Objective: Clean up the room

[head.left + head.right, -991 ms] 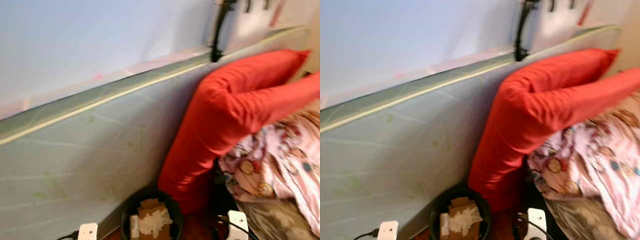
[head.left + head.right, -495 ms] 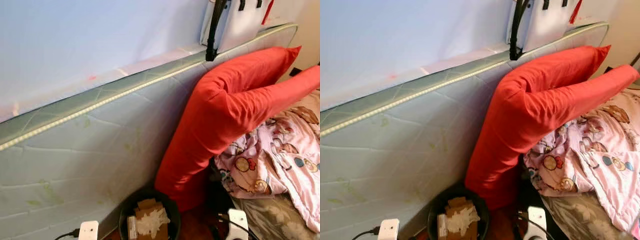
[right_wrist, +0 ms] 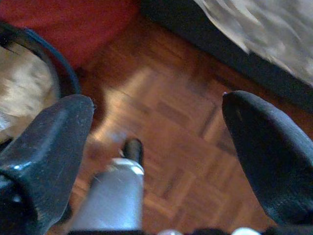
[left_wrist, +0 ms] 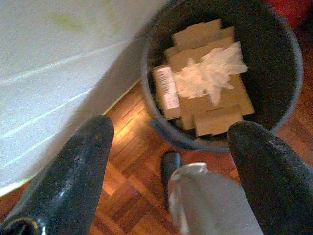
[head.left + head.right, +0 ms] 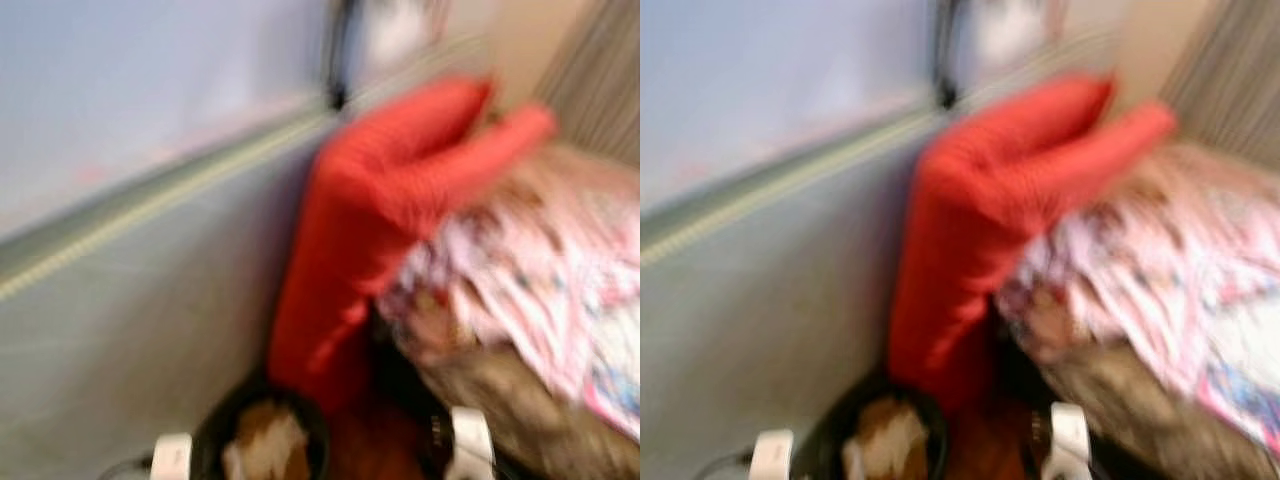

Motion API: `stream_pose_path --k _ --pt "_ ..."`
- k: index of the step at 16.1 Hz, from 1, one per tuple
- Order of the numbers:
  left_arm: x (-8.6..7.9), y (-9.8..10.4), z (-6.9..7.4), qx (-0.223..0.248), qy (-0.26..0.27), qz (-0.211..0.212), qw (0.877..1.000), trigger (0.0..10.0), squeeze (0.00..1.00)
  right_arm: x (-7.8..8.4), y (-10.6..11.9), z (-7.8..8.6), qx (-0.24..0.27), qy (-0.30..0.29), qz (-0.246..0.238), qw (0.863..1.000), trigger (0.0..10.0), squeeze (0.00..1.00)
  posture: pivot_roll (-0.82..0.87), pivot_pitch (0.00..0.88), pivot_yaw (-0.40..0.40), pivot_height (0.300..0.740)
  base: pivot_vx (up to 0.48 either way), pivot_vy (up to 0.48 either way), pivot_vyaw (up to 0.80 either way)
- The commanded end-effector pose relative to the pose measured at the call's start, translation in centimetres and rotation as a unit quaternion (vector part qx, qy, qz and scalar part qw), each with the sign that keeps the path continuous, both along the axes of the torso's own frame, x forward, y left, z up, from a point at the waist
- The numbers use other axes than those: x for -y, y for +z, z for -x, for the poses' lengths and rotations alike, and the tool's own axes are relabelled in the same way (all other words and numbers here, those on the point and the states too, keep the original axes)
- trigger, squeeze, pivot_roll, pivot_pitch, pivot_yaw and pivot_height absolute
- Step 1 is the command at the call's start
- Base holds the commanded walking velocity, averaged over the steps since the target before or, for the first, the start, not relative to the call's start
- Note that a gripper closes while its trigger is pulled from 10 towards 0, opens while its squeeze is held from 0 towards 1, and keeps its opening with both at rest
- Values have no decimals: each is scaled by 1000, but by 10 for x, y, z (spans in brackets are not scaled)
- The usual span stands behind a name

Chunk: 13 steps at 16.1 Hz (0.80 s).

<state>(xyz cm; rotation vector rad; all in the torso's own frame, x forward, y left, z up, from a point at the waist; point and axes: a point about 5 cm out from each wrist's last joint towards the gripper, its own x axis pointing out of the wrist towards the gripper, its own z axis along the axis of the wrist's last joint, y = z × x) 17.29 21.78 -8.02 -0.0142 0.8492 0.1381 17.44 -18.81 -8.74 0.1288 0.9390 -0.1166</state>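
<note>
Leaning upright along the wall, a large pale grey-green mattress (image 5: 120, 300), blurred in both eye views. On the robot's right, a bed (image 5: 500, 390) with a pink patterned blanket (image 5: 540, 270) heaped on it, details too smeared to read. Between mattress and bed, a long red pillow (image 5: 350, 220), bent in the middle, its lower end down near the floor and its upper part lying over toward the blanket. Below all this, a wooden parquet floor (image 4: 132, 161), reddish brown.

Standing on that floor, just beside the foot of the mattress and near the lower end of the red pillow, a round dark trash bin (image 4: 286, 93). Inside the bin, pieces of brown cardboard (image 4: 215, 105), one small box with a white label, and on top of them a crumpled white tissue (image 4: 210, 73).

Hanging above the floor next to the bin, the left gripper (image 4: 168, 161), jaws apart and empty, with the bin seen between and beyond them. Hanging above the bare parquet between bin and bed, the right gripper (image 3: 159, 147), jaws also wide apart, nothing between them.
</note>
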Motion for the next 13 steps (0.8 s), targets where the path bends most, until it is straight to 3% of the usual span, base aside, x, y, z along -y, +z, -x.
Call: stream_pose_path --k 1,6,8,13 --pt "4 -5 8 -15 -3 5 1000 10000 0 1 4 -7 10 -2 2 1000 10000 0 121 1 -86 740 0 0 0" --pt "-3 -3 7 -19 -13 -12 1000 10000 0 -2 3 -7 13 -12 -5 1000 10000 0 123 8 -50 740 0 0 0" --pt "-13 -1 6 -22 -12 -19 1000 10000 0 -7 2 -6 13 -22 -14 1000 10000 0 115 13 -20 740 0 -287 0" --pt "-19 2 3 -23 -14 -25 999 10000 0 -10 -1 -1 7 -27 -16 999 10000 0 112 17 -13 740 0 -285 0"
